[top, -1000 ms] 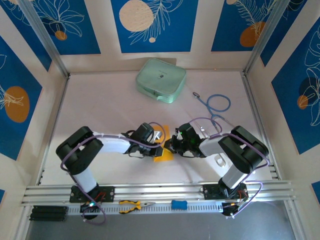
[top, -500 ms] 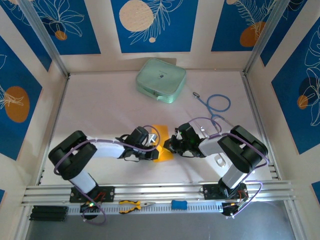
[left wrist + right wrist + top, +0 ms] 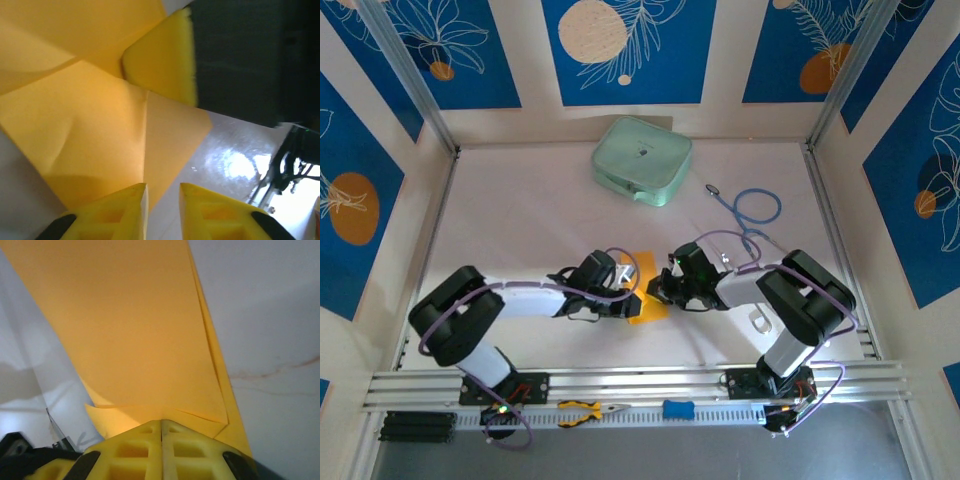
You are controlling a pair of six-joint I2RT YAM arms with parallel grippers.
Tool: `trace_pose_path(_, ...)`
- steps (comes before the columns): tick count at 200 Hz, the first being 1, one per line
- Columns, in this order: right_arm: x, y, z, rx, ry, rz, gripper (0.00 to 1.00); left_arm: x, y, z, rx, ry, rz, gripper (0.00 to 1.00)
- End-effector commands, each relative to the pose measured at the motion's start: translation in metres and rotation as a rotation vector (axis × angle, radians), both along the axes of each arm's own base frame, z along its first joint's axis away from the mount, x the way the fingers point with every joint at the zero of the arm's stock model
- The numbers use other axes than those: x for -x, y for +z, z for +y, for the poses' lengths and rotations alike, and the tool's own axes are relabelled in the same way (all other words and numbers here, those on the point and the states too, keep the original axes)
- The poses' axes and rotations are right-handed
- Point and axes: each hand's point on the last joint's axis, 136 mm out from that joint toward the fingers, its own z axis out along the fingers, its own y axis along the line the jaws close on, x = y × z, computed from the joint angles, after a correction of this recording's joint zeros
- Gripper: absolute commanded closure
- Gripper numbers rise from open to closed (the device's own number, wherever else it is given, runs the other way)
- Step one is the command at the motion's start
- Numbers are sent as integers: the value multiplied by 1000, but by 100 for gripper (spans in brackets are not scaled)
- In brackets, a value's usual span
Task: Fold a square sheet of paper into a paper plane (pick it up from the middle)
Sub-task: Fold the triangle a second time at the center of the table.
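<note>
With paper [image 3: 648, 308] partly folded at lower centre of top view on counter [image 3: 520, 220], right pincer [image 3: 161, 432] clamped shut on its edge and left pincer [image 3: 162, 205] barely parted, empty, by its corner, hold right firm and align edges before creasing.

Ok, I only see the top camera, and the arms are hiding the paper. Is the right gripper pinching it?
Observer: Yes. On the right wrist camera, the right gripper is shut on one edge of the orange-yellow paper.
Operator: And the left one?
Observer: On the left wrist camera, the left gripper has its jaws a little apart, right at a corner of the paper.
Operator: Is the paper flat?
Observer: No. That camera shows creases and folded layers lying over each other.
</note>
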Motion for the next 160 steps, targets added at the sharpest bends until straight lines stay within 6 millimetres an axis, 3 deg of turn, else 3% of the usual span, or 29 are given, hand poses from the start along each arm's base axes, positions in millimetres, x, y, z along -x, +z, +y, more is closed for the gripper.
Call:
trace_pose_path(1,0,6,-11,55,5,-26,89,-13,27,3,14,22,-107,74)
trace_pose_path(35,3,24,-19,52,1,-90,73,-18,33,20,-31,74,-151,75)
trace_pose_path(53,8,31,-21,43,3,-102,71,-15,32,18,-15,50,-132,79)
trace_pose_path(109,21,35,0,-18,84,-73,92,-10,15,0,16,-5,-39,92)
trace_pose_path(160,19,30,12,-15,93,-56,96,-19,-3,-1,-47,-1,-42,95)
